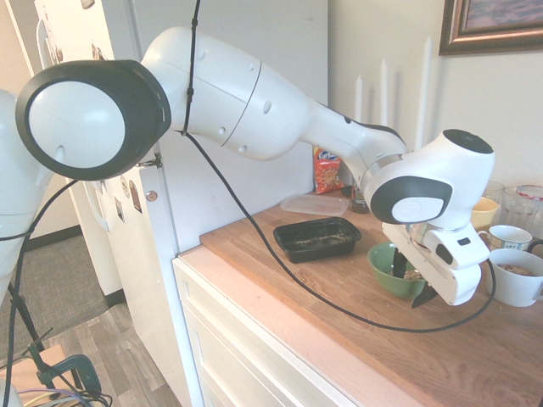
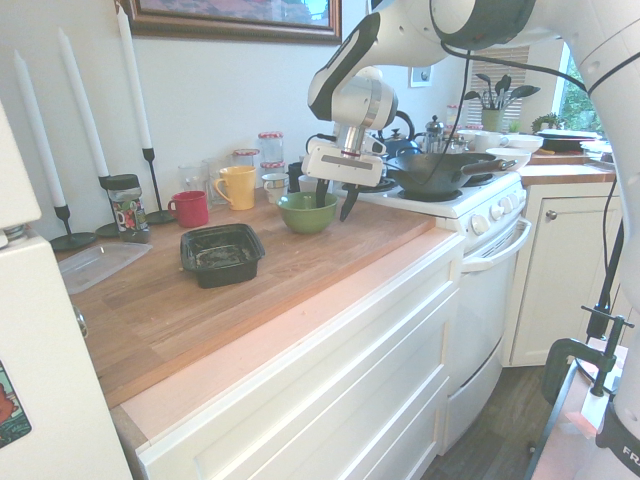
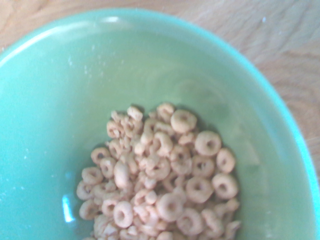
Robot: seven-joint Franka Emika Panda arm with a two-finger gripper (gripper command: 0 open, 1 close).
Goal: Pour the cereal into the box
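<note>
**While cereal is held by a green bowl, the bowl's rim is straddled by the gripper**

Where the cereal [image 3: 170, 185] is heaped in the bottom of the green bowl [image 2: 300, 218], little tan rings and some broken bits can be seen. The bowl is set upright on the wooden counter [image 2: 150, 325]. The gripper [image 2: 332, 212] is pointed down at the bowl's edge. Its two fingers are spread wide apart, with one put inside the bowl and one outside it. Whether the rim is touched by either finger cannot be told.

The black box [image 2: 222, 255] is placed on the same counter, near the bowl but not touched by it. Its open top is turned up. What is in the box cannot be clearly told.

A clear flat lid [image 2: 100, 265] is laid near the box, and a small jar [image 2: 128, 210] is stood beside the lid. By the wall, a red cup [image 2: 189, 209] and a yellow cup [image 2: 237, 188] are seen. Brown bits are held in a white mug [image 1: 516, 280]. An orange snack packet [image 1: 327, 171] is stood up behind the lid. A dark pan [image 2: 435, 174] is set on the stove [image 2: 480, 240].
</note>
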